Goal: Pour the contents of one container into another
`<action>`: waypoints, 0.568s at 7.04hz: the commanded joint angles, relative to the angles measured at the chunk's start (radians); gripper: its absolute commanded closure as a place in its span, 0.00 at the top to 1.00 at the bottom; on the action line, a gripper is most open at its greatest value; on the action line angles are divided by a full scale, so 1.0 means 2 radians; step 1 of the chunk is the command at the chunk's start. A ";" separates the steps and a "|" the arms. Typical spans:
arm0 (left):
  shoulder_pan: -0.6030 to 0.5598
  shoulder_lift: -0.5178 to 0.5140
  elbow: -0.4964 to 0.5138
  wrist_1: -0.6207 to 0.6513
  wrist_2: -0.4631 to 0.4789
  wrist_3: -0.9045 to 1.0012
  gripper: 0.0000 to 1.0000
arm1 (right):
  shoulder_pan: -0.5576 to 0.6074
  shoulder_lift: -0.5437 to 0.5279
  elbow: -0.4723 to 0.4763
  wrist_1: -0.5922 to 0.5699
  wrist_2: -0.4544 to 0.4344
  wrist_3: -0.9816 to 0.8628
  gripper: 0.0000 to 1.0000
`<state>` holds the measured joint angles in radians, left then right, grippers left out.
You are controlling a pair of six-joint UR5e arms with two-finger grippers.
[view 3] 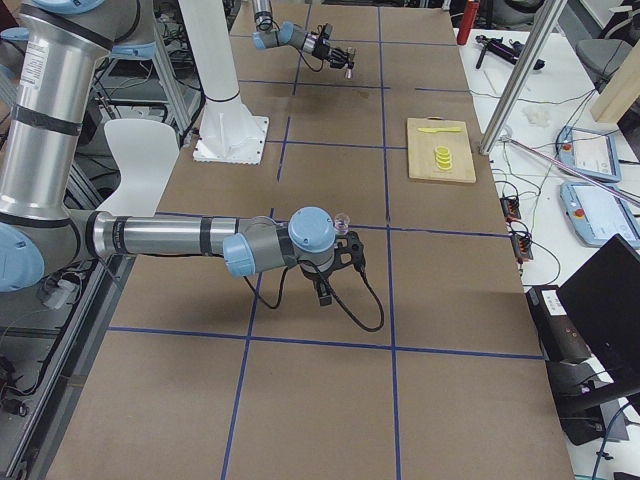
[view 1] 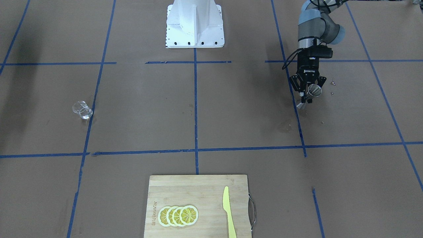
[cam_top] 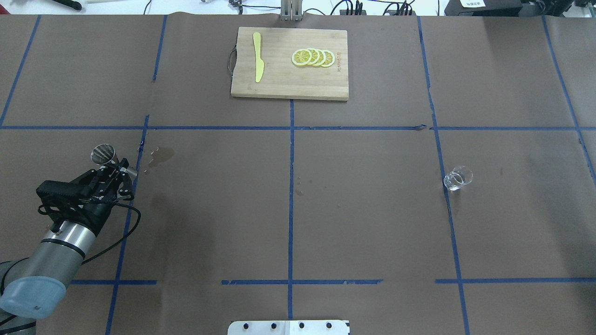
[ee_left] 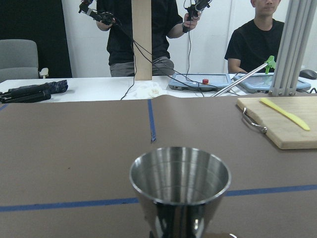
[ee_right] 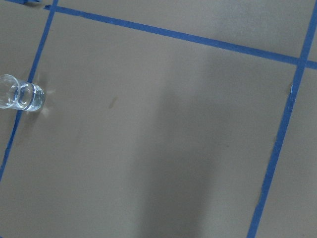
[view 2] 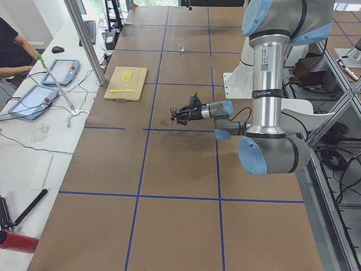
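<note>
The left gripper (view 1: 307,96) is pinching the steel jigger (view 1: 314,90) at its waist, while the glass tumbler (view 1: 82,109) is standing well apart from it, near the right gripper (view 3: 328,288), whose jaws I cannot make out, so taking hold of that tumbler is probably coming next.

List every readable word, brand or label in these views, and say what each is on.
"ROBOTIQ": on the body of the left gripper, which holds the jigger.
Engraved brand on the cutting board: too blurred to read.
Nothing else is legible.

Left wrist view's bottom edge chops off the jigger (ee_left: 180,183). The right hand (view 3: 335,268) is too small to read.
</note>
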<state>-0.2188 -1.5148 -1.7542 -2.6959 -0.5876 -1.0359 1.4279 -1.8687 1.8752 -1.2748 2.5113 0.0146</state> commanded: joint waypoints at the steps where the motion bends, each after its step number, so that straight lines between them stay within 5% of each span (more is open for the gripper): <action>1: 0.001 -0.051 -0.010 -0.006 -0.003 0.071 0.00 | -0.039 0.000 -0.001 0.089 -0.001 0.039 0.99; 4: 0.008 -0.206 0.052 0.034 -0.044 0.124 0.00 | -0.109 -0.001 -0.002 0.261 -0.053 0.221 1.00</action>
<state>-0.2076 -1.8104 -1.7068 -2.6634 -0.6513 -0.8070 1.2792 -1.8710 1.8715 -0.8733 2.4468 0.3041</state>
